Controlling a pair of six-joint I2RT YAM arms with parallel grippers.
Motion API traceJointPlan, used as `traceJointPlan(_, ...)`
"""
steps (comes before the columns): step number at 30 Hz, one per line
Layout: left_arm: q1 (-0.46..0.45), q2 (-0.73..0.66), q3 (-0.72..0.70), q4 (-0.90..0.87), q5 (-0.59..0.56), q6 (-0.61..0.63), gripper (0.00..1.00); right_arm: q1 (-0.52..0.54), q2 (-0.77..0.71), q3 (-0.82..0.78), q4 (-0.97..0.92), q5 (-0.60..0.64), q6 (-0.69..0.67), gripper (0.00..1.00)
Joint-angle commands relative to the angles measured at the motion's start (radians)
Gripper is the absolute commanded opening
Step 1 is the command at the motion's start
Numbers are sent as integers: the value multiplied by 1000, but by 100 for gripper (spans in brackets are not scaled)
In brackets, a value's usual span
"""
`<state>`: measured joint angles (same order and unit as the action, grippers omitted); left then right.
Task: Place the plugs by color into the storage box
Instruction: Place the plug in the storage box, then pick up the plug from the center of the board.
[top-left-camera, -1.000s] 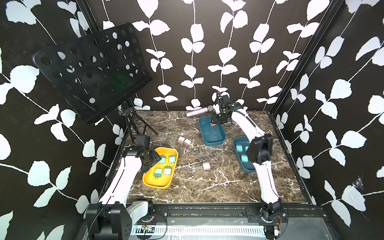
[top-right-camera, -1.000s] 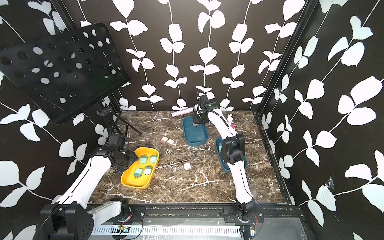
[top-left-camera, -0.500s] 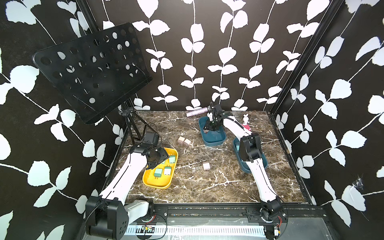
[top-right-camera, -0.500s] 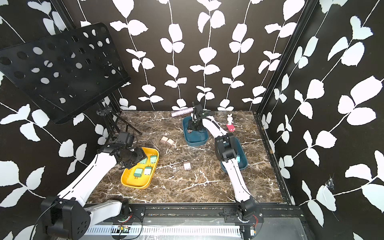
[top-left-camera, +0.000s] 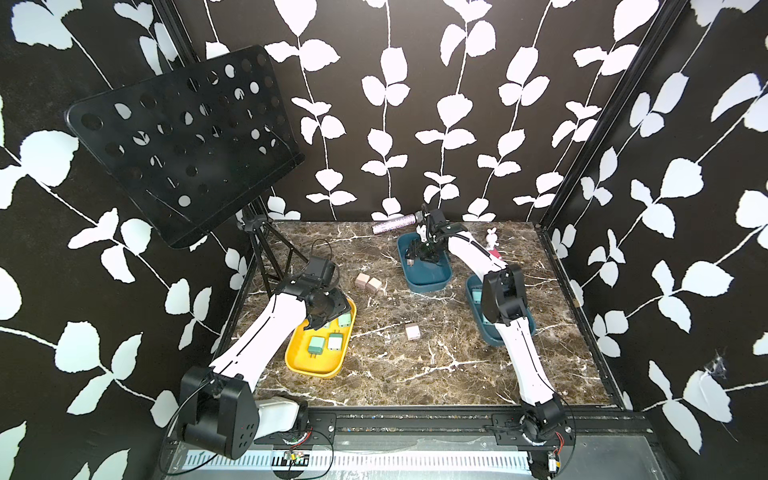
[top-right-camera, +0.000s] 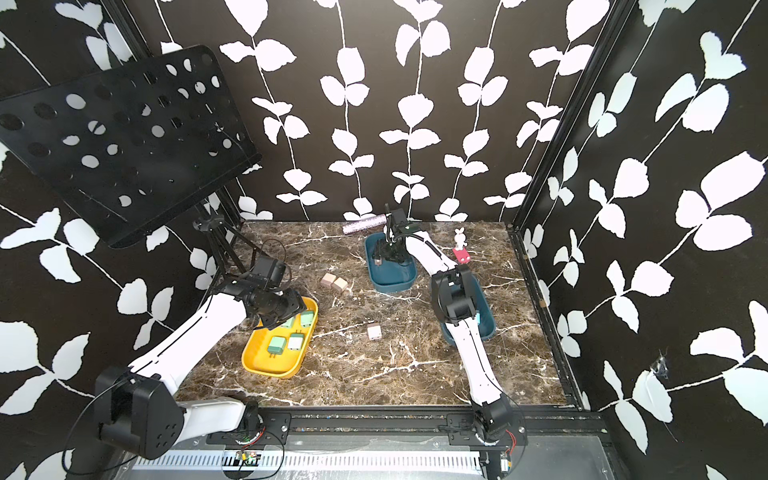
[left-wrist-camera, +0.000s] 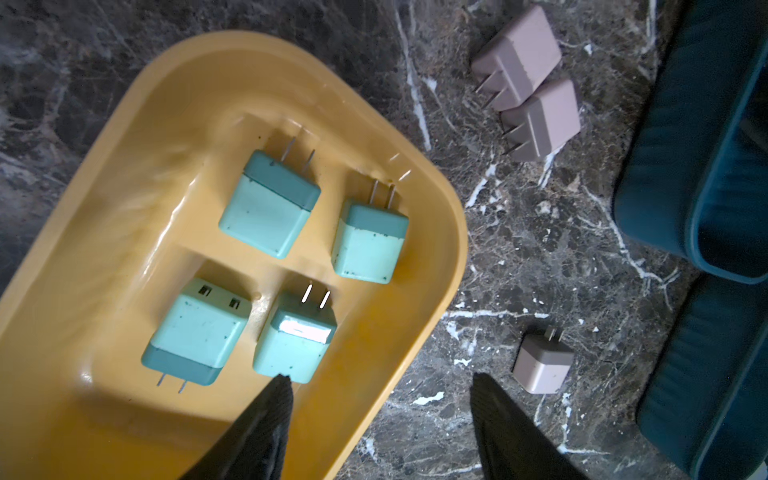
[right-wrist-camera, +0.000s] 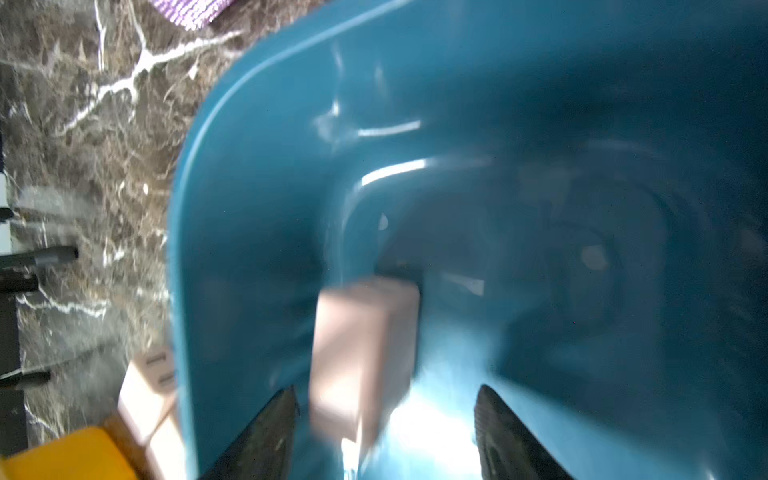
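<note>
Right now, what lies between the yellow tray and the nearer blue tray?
One pink-beige plug, lying on the marble table, shown in both top views.

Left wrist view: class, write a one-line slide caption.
Open left gripper at rim of yellow plastic tray holding four mint-green cube plugs; three pink-beige cube plugs lie on marble tabletop.

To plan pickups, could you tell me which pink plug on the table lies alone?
The frontmost pink plug; the other two lie side by side.

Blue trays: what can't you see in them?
- Near tray: the right arm covers most of it in both top views, so its plugs can't be counted.
- Far tray: the right wrist view is blurred, so the pink plug shows no clear prongs.
</note>
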<state>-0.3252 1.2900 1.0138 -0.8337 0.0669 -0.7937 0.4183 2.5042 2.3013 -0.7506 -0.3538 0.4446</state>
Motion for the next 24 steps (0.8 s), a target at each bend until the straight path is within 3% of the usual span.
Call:
traceJointPlan(1,-13,21,34,20,-13,-3,70,5,-155,-45,-61,48,-46,67)
traceJointPlan(7,-40,64,73,30,-23,0,70,28,-338,-196,-182,118,-133,68)
traceJointPlan(12,-54,87,74,45,-29,-4,70,146,-486,-327,-345,222,-168,73)
traceJointPlan(19,-53,105,54,81,-28,-12,70,305,-643,-652,-341,254,100,79)
traceJointPlan(24,-53,114,42,96,2,-33,70,373,-639,-801,-249,232,199,81)
